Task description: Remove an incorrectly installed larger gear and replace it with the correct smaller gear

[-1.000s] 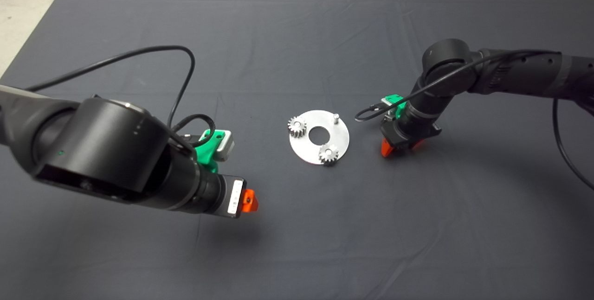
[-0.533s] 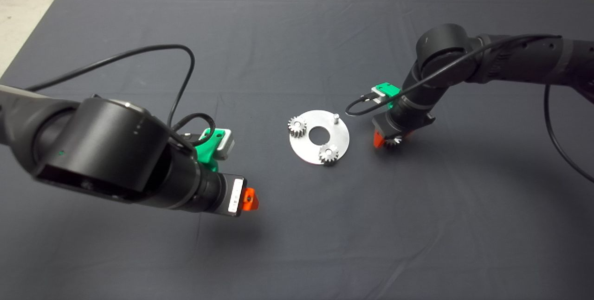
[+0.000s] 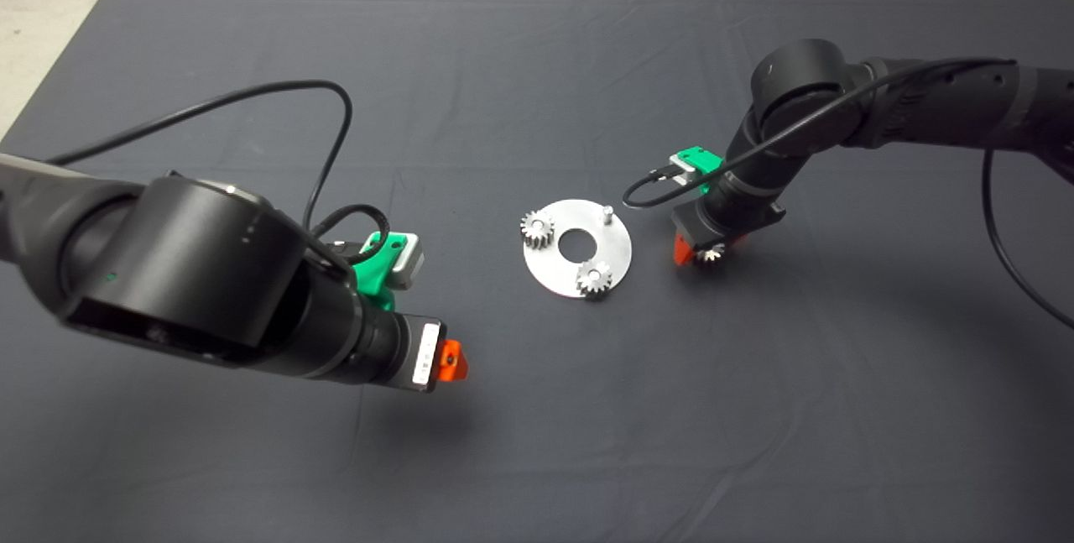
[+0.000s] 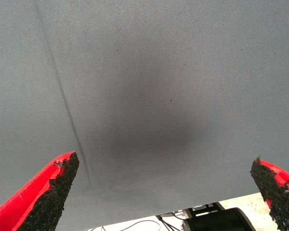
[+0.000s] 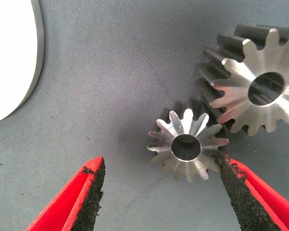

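Left gripper (image 3: 451, 361) at 7 o'clock of the round plate (image 3: 617, 253), fingers spread wide over bare mat (image 3: 537, 442), holding nothing. Right gripper (image 5: 161, 195) at plate's 3 o'clock, fingers open around small gear (image 5: 187, 146), one pad touching its teeth. Big gear (image 5: 254, 85) just beyond, touching it.

Head cam looks down on whole mat (image 3: 537, 459) from above. Wrist cams sit close over it; right wrist and head share disc (image 5: 9, 62) edge.
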